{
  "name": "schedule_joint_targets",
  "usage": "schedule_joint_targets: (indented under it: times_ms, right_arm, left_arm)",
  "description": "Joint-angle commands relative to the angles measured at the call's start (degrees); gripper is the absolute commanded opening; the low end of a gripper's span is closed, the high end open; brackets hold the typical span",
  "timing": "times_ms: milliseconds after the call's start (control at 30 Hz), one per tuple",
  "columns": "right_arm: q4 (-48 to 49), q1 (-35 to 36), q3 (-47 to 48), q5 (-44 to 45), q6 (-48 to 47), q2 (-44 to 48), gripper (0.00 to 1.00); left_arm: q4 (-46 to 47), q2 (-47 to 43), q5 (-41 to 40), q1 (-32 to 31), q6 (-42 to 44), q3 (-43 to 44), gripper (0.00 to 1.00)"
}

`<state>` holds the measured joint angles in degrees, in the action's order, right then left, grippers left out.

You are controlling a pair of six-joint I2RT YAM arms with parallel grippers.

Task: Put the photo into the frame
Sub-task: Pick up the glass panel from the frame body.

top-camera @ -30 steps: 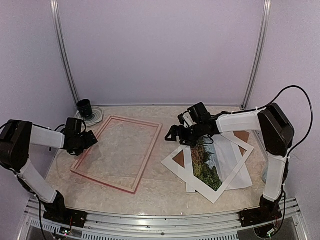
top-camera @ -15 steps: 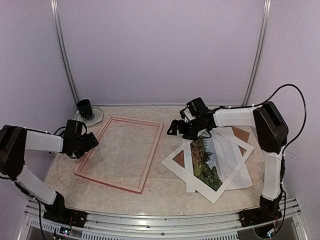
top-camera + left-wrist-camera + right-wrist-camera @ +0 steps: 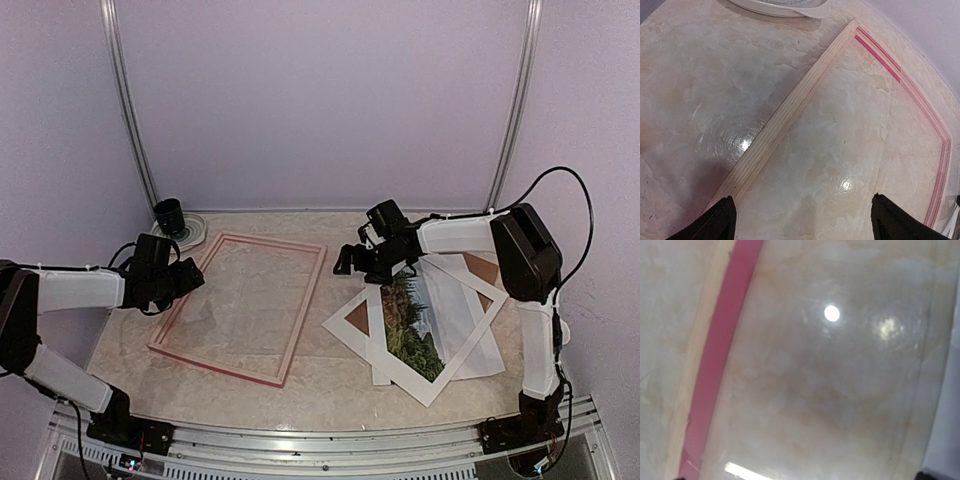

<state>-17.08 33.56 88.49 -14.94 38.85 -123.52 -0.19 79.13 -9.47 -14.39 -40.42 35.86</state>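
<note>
Top external | left tool point(image 3: 188, 279) open over frame point(image 3: 272, 240), frame nudged rightward | right tool point(image 3: 347, 262) open

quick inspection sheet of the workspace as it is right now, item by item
surface: marbled tabletop, glossy, lamp glare in both wrist views
job's things: frame flat at left, no photo in it; photo lying under white mat at right, outside the frame
clutter: black cup on white dish, back left corner; brown board showing through the mat's opening
grippers: left claw open over the frame's left rail; right claw between frame and photo, open
cables: black cable looping at far right
surroundings: lilac walls, metal posts at back corners
</note>
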Motion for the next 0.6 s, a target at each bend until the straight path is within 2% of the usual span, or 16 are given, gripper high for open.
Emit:
schedule_joint_targets:
  times_ms: [0, 267, 567]
  right_arm:
    - [-1.05, -0.35, 1.12, -0.84, 2.06, -1.73, 0.99]
    - [-0.24, -0.34, 1.4, -2.27, 3.48, -2.13, 0.99]
    - [0.52, -0.68, 1.62, -4.53, 5.01, -3.27, 0.99]
  left_arm:
    - [-0.89, 1.78, -1.69, -0.28, 0.43, 1.32, 0.92]
    - [0.97, 3.13, -5.66, 1.5, -0.71, 0.12, 0.93]
    - [7.05, 3.91, -4.51, 5.5, -0.82, -2.71, 0.93]
